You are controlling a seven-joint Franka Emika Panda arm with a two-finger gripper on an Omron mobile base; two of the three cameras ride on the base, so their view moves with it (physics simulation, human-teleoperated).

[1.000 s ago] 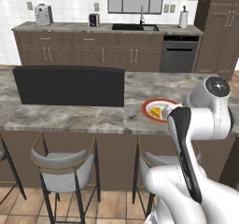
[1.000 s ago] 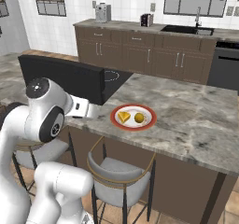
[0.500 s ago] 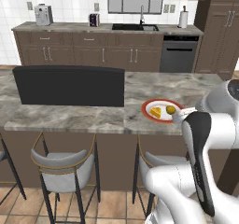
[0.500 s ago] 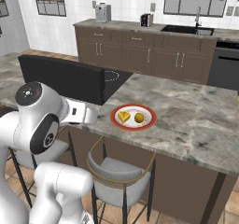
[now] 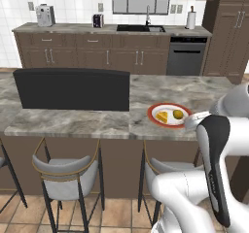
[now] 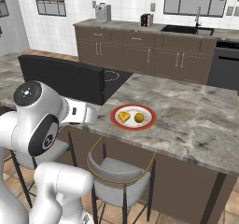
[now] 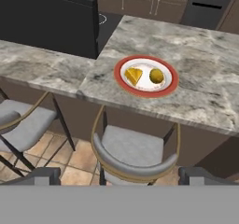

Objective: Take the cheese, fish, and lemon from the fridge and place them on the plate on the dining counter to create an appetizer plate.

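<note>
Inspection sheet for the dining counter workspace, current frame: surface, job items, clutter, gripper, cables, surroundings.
Surface: dining counter, grey marbled, black inset at its left.
Job's things: plate near the counter's front edge; cheese and lemon on it, side by side, apart. Fish: nothing seen.
Clutter: nothing seen.
Gripper: gripper open, holding nothing, back from the counter edge over the stool.
Cables: nothing seen.
Surroundings: stools along the counter front; wall counter with sink and dishwasher behind.
</note>
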